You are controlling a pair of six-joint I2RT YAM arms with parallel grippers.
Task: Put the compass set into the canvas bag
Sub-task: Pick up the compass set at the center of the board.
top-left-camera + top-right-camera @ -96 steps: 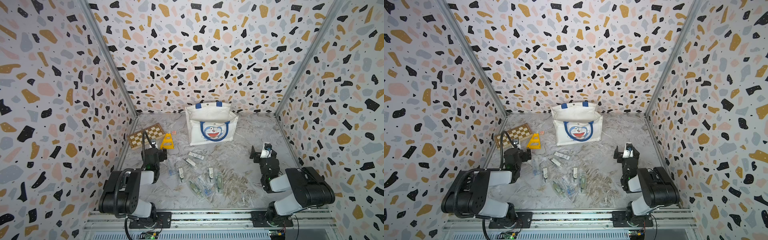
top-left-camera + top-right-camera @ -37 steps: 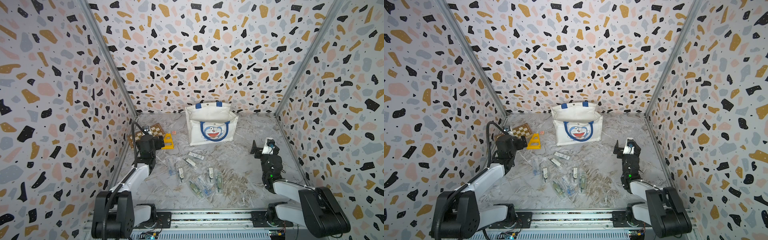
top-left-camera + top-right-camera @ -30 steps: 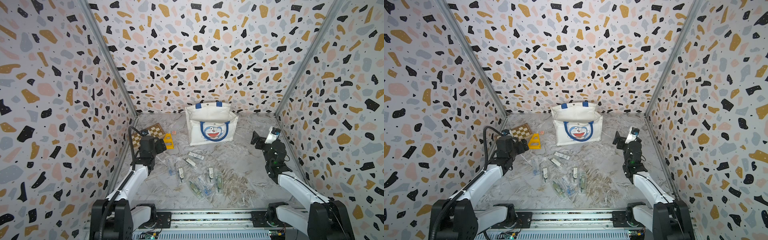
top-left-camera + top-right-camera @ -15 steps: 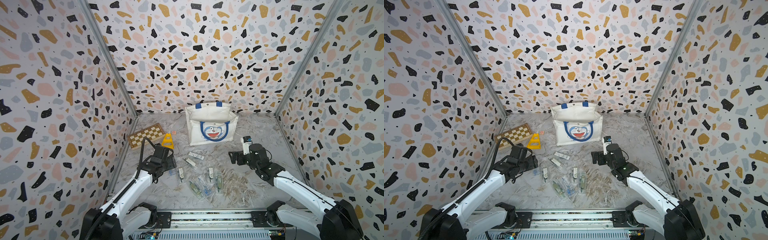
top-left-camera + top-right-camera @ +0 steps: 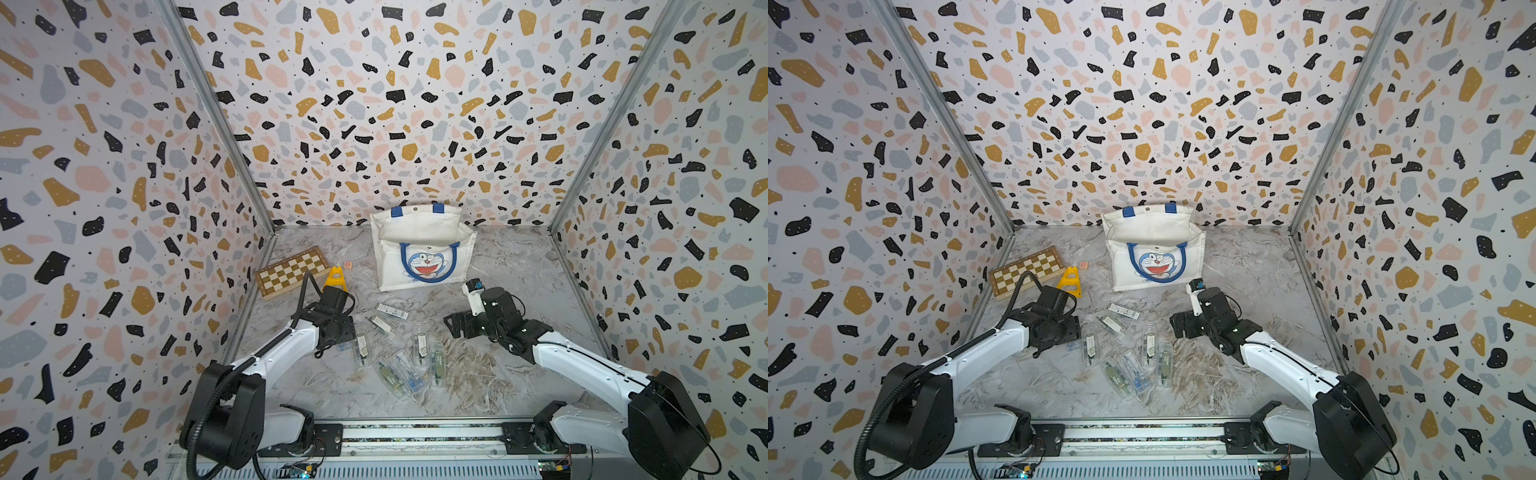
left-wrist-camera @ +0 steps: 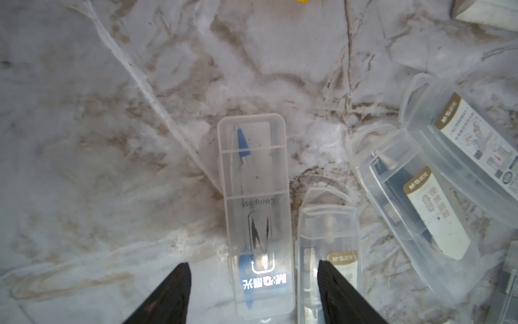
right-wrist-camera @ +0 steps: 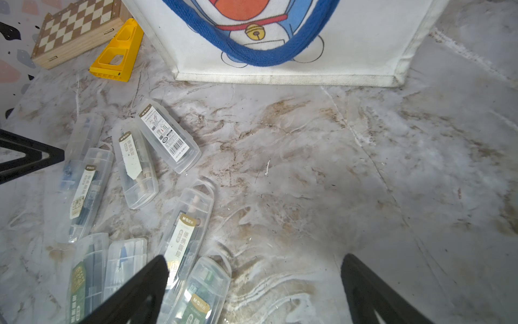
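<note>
Canvas bag (image 5: 424,232) stands at the back of the marble surface (image 5: 1246,266) in both top views, with clear compass cases (image 5: 419,347) scattered in front of it. Left wrist: left pincer (image 6: 253,269) is partway open, straddling one compass case (image 6: 256,196) lying flat, pads (image 6: 173,289) not touching it. Right wrist: right pincer (image 7: 253,261) spread wide over the surface, bag just ahead.

Both top views look down from high at the front, facing the terrazzo-patterned back wall (image 5: 374,124) — near-identical takes of the grey marbled tabletop (image 5: 1246,257). The left wrist view sits close over a clear plastic compass case (image 6: 256,213); the right wrist view, farther back, faces the white canvas bag with blue handles (image 7: 364,50) — mid-frame in both top views.
</note>
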